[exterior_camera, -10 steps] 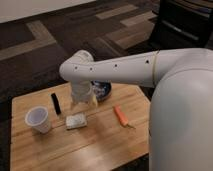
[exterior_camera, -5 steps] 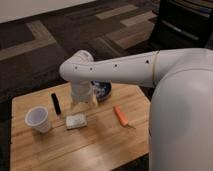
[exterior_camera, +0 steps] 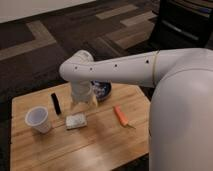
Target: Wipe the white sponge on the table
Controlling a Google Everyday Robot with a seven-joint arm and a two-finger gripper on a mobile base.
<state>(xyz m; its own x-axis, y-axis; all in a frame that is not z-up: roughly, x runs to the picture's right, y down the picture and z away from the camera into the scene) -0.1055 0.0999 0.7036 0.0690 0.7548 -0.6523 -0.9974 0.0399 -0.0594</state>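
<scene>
Table (exterior_camera: 105, 150): low, light tan planks with the grain showing; fills the lower left and middle of the view.
Sponge (exterior_camera: 76, 121): lies flat on the table, left of centre; whitish-grey with a yellowish edge; just right of the cup without touching it, well apart from the orange piece.
Gripper (exterior_camera: 84, 102): points straight down over the table, just behind the sponge, between the black stick and the bowl; sits behind the sponge rather than on it.
Grip state: part open, not clenched.
Contact with tabletop: cannot tell.
Arm (exterior_camera: 125, 67): white, reaches leftward from the bulky white body at the right edge, then bends down to the gripper.
Cup (exterior_camera: 38, 119): white, translucent, upright near the table's left edge, beside the sponge.
Black stick (exterior_camera: 55, 103): lies flat behind the cup and sponge, just left of the gripper.
Bowl (exterior_camera: 102, 90): dark, toward the back edge, partly hidden behind the gripper.
Orange piece (exterior_camera: 120, 115): slim, lies flat right of the sponge, thin end toward the front right.
Floor (exterior_camera: 30, 65): dark carpet crossed by pale stripes.
</scene>
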